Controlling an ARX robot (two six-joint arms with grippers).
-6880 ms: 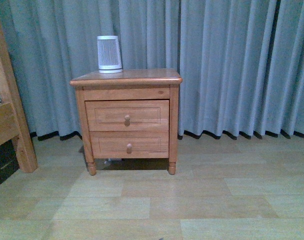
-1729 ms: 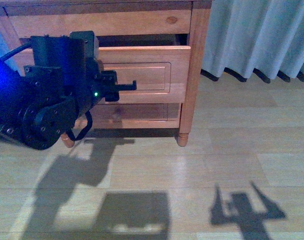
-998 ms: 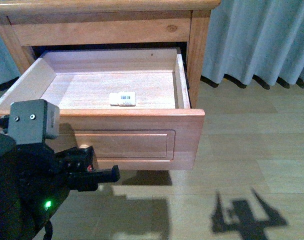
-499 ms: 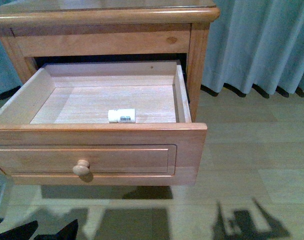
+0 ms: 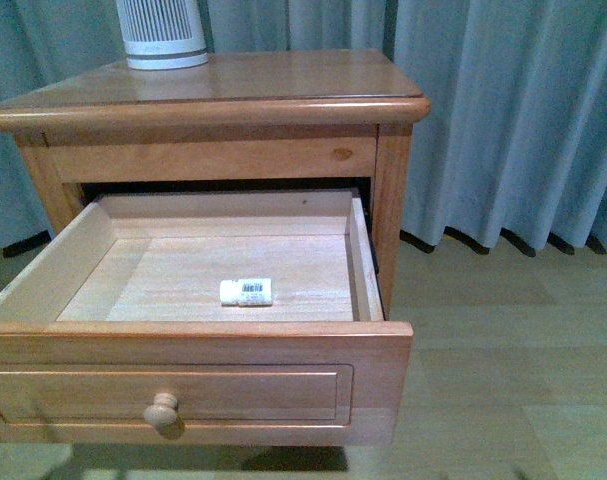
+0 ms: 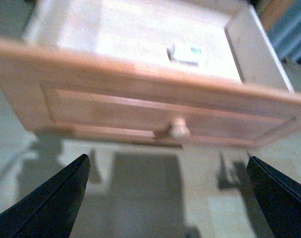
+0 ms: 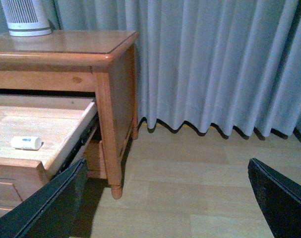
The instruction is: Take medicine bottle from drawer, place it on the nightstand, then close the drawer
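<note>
Medicine bottle: small white cylinder with a printed label. It lies on its side on the drawer floor, toward the front and slightly right of centre, touching no wall. Nothing holds it.

Drawer: upper unit, pulled well out, pale wood inside. The bottle is the only content visible. A round knob sits on the front panel.

Nightstand: reddish-brown, with a rounded-edge top. A ribbed white cylinder device stands at the back left of the top. Bare wood shows to the front and right of it.

Left hand: fingers spread wide with nothing between them. It stands off in front of the drawer panel, higher than the knob. This view is blurred.

Right hand: fingers spread wide, holding nothing. It is off the nightstand's right side, over the floor, with the curtain behind.

Step in hand: the drawer is open and the bottle is not yet taken, so this is judged to be the approach for the pick-up.

Next move calls for:
- One hand to clear the front panel and come down into the drawer.
- Its fingers to close across the bottle's narrow girth.
- Care in closing, because a bottle lying on its side is likely to roll if nudged.

Remaining: set the bottle on the top apart from the device, then push the drawer shut.
</note>
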